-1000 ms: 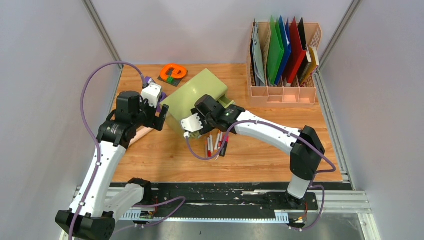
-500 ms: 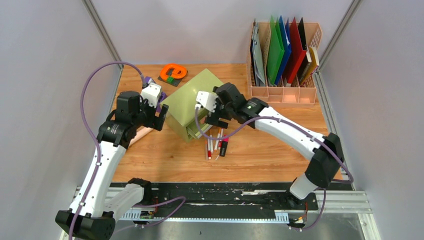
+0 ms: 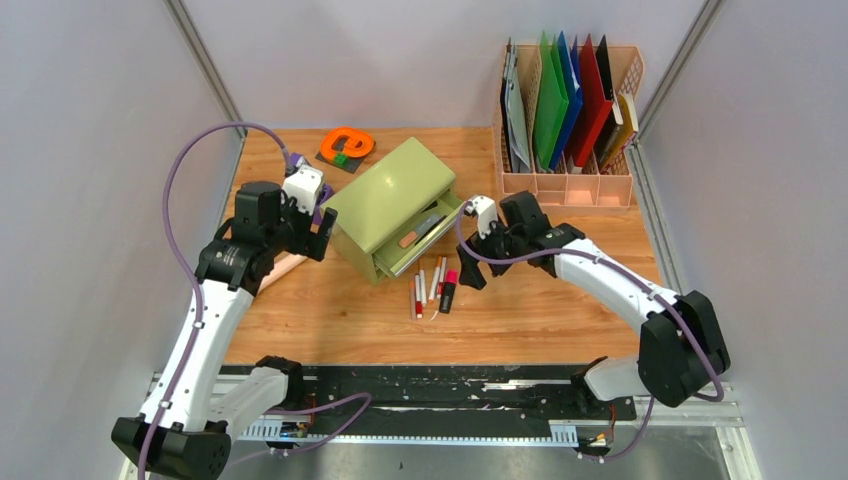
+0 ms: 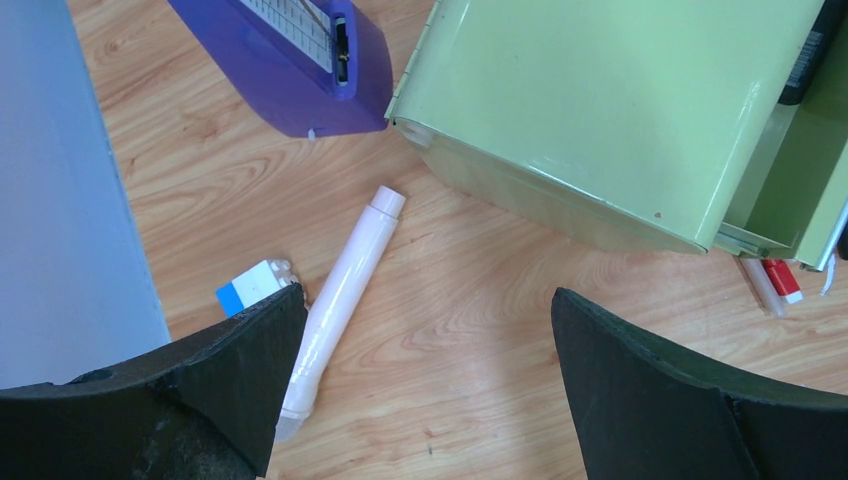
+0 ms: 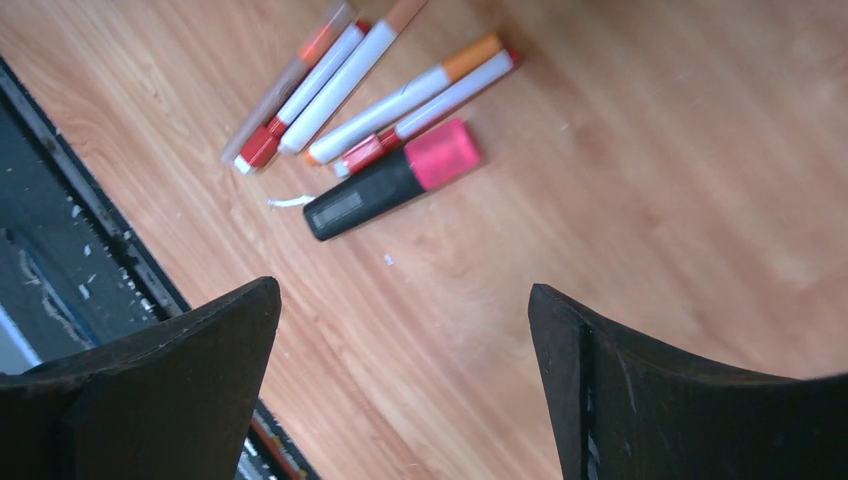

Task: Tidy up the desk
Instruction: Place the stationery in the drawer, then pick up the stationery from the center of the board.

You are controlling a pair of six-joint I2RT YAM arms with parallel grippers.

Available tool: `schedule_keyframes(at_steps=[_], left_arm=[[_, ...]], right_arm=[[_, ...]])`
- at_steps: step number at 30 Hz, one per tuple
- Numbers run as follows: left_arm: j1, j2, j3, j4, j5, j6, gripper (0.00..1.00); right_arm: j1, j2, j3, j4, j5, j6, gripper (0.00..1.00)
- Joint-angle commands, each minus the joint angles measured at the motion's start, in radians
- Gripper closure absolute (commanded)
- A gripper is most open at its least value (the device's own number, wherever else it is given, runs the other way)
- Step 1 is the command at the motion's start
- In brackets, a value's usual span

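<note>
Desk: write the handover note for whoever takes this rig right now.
Left end effector: open, empty, over a white marker beside the green chest.
Right end effector: open, empty, above the loose pens and the pink highlighter on the desk.
Done: chest drawer is open, some items inside.
To do: pens, highlighter, marker and the purple metronome are not yet put away.

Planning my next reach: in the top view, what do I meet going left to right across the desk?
left end effector → green drawer chest → right end effector → peach file rack
</note>
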Motion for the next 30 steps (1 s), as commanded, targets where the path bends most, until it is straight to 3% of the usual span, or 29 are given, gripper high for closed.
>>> schedule_keyframes(at_steps=[1,8,16,30], left_arm=[[0.008,0.004,0.020,0.023,-0.009,0.024,0.00],[0.008,0.001,0.001,0.033,-0.009,0.029,0.00],[0.007,0.003,0.006,0.025,-0.037,0.030,0.00],[0.008,0.004,0.004,0.028,-0.035,0.027,0.00]], right_arm=[[0.010,-0.017,-0.075,0.212,-0.080,0.153,0.05],[0.056,0.093,-0.101,0.302,0.031,0.261,0.10],[0.189,0.188,-0.107,0.345,0.239,0.231,0.13],[0.275,0.227,-0.139,0.345,0.334,0.208,0.12]])
